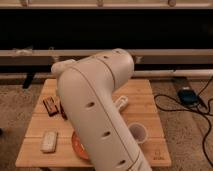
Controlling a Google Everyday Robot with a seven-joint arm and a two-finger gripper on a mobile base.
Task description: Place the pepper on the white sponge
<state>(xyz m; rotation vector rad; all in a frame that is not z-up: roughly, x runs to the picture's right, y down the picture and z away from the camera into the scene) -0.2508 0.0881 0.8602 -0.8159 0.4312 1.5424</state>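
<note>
I am working half blind: the arm's bulky cream-coloured casing (95, 115) fills the middle of the view. The gripper is hidden somewhere behind it, over the left half of the light wooden desk (147, 97), and I cannot tell whether it is released or clenched.

Only a sliver of the small slim red pepper (63, 113) shows, lying on the desk at the casing's left edge, just beside the dark brown rectangular block (50, 105). The off-white flat rectangular sponge (49, 140) lies nearer the front left corner, apart from both and bare on top.

I judge the pepper light, smooth-skinned and inclined to roll or swivel in a pinch. I would take it across its middle, jaws square to its length, squeezing gently. The soft sponge should give slightly, so I would release low.
</note>
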